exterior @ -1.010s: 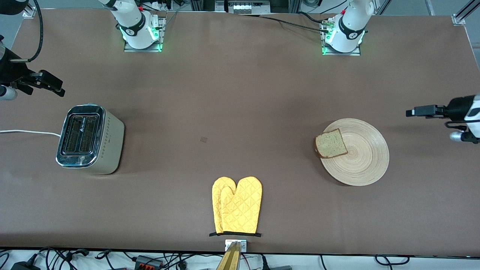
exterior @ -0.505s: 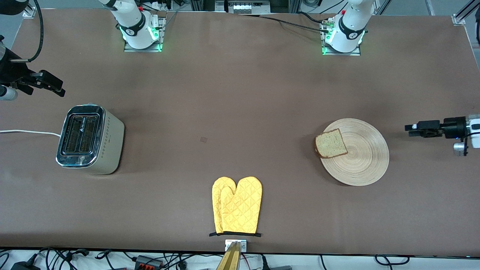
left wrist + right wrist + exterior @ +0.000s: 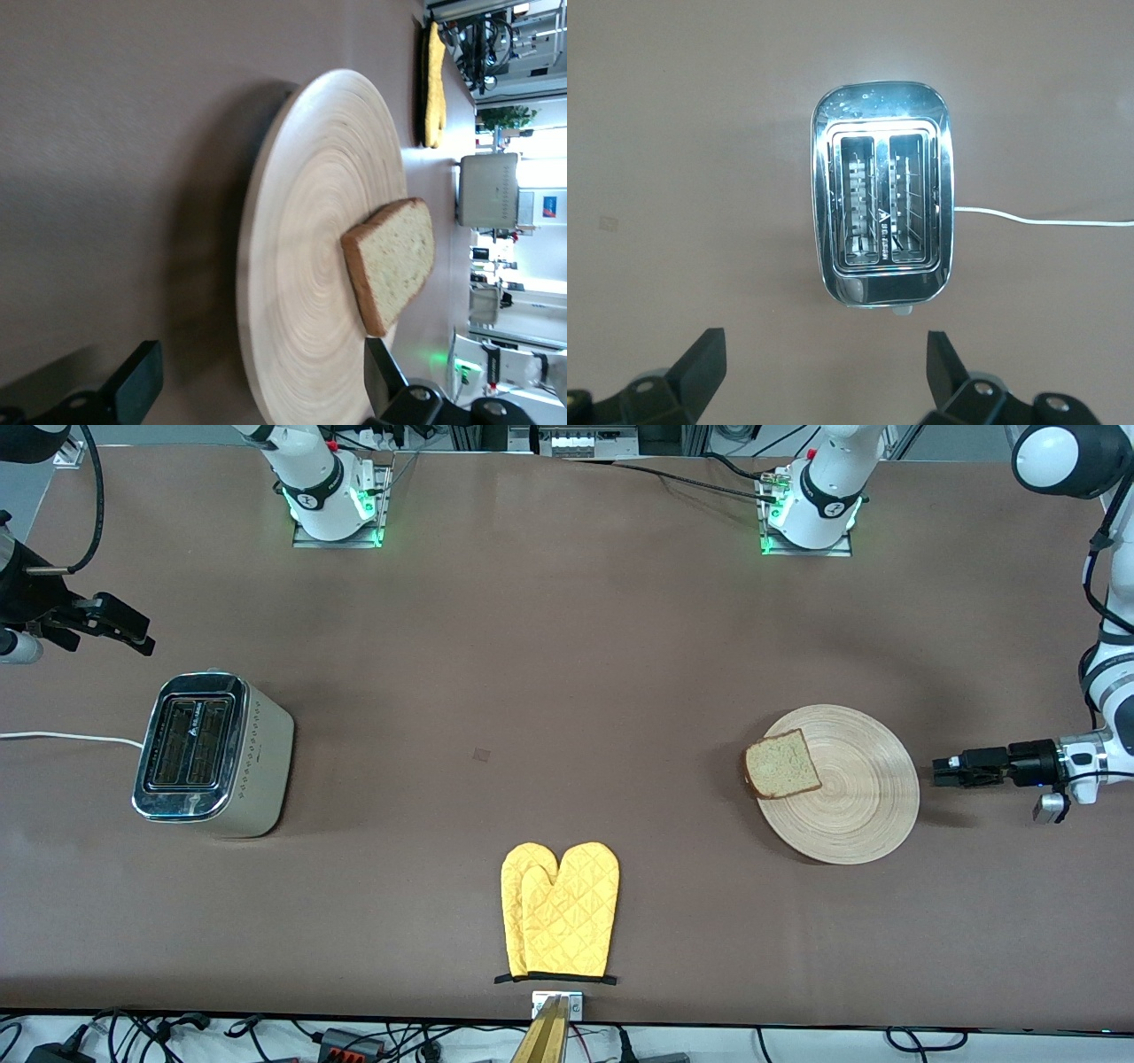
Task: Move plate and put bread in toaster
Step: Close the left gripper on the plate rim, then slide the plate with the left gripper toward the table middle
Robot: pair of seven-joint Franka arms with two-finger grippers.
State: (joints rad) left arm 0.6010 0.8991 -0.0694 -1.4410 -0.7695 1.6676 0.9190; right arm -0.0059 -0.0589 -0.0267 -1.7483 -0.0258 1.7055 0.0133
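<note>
Nearest the front camera, the yellow oven mitts [image 3: 559, 911] are lying at the worktop [image 3: 549, 655] edge, nearer that camera than the plate [image 3: 864, 815] and toward the right arm's end from it.

Taking the plate as the landmark: it is sitting on the worktop toward the left arm's end, not yet shifted, by my reading. The bread [image 3: 781, 764] is lying flat on it, overhanging the rim that faces the toaster [image 3: 211, 755]. The slice is square, so it has no real long axis; it is sitting slightly skewed, one corner pointing toward the plate's middle.

The left tool [image 3: 941, 770] is hovering low just beside the plate's rim on the side away from the toaster, fingers spread wide and grasping nothing; in the left wrist view the rim is lining up between them.

The toaster is standing well apart from the plate, toward the right arm's end, slots up and empty, long axis running toward the front camera.

The right tool [image 3: 142, 635] is waiting above the toaster, fingers released and empty.

Judging by this, nothing is finished: the plate move is only being set up, and the bread is remaining to be done.
</note>
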